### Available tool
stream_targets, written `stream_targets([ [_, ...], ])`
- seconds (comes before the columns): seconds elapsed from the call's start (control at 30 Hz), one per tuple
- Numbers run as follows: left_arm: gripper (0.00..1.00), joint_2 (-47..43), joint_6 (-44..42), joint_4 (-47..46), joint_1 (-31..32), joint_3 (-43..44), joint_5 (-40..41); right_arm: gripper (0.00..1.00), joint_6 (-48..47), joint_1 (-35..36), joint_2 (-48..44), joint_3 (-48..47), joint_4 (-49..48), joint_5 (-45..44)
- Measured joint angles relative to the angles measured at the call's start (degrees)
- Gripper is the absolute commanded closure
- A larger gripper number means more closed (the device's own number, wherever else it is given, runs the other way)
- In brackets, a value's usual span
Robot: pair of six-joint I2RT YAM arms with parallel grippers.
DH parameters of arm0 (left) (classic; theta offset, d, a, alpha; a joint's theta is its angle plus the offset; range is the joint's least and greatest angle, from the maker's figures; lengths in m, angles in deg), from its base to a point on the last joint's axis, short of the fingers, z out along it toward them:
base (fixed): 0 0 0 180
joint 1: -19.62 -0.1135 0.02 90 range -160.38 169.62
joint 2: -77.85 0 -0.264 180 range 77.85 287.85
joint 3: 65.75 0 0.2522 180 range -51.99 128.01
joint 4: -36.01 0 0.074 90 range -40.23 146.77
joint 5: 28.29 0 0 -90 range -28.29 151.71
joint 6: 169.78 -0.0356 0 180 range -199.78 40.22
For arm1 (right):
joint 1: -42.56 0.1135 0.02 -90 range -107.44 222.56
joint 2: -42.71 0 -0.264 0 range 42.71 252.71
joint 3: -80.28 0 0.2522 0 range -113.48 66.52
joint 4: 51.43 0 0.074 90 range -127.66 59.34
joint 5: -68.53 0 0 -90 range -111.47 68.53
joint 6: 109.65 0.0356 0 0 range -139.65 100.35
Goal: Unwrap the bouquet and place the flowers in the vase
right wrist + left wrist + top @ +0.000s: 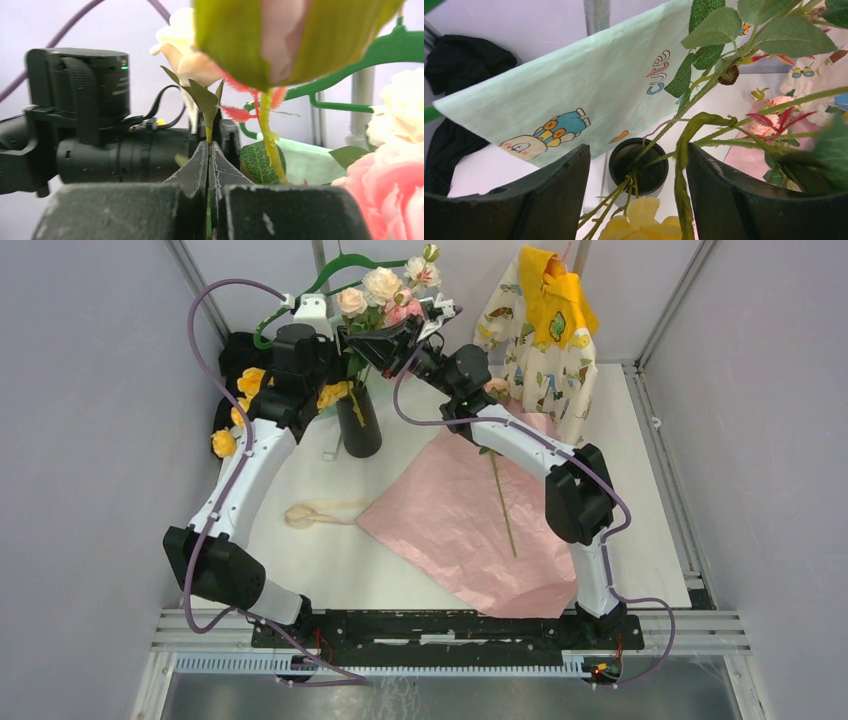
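Paper (470, 530): lay flat, one loose stem (503, 505) on it.
Flowers (385, 290): stood mostly in vase (360, 420); likely light, heads soft, stems wiry, best pinched mid-stem.
Left gripper (638, 150): gaped wide above vase, held nothing.
Right gripper (208, 150): clamped on one rose stem (208, 132).

1. The top external view is bright and evenly lit, seemingly from overhead. Shadows on the white table (330, 560) beside the vase (360, 425) are soft and faint.
2. There is no harsh glare; the pink paper (460, 530) shows only a mild sheen.
3. In the left wrist view, the left gripper's fingers (539, 200) read as dark, nearly featureless masses. The yellow rose (644, 220) at the bottom edge and the leaf (834, 145) at the right edge are blurred.
4. In the right wrist view, the rosebud (280, 35) nearest the lens is badly out of focus. The right gripper's fingers (197, 170) and the stem (207, 135) are sharper against the pale, backlit wall.
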Motion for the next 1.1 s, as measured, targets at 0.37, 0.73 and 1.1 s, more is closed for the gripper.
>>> stream_targets([
  [0.37,0.24,-1.3,0.3,1.6,-0.2,0.0,0.2,1.00,-10.0,-0.2,0.8,-8.7,11.7,-6.0],
  [0.73,0.24,-6.8,2.9,3.9,0.0,0.1,1.6,1.00,-11.5,-1.3,3.1,-9.0,14.0,-8.0],
  [1.1,0.23,-13.8,4.5,3.5,0.0,0.1,4.3,1.00,-11.4,-1.1,3.3,-4.4,14.1,-6.9],
])
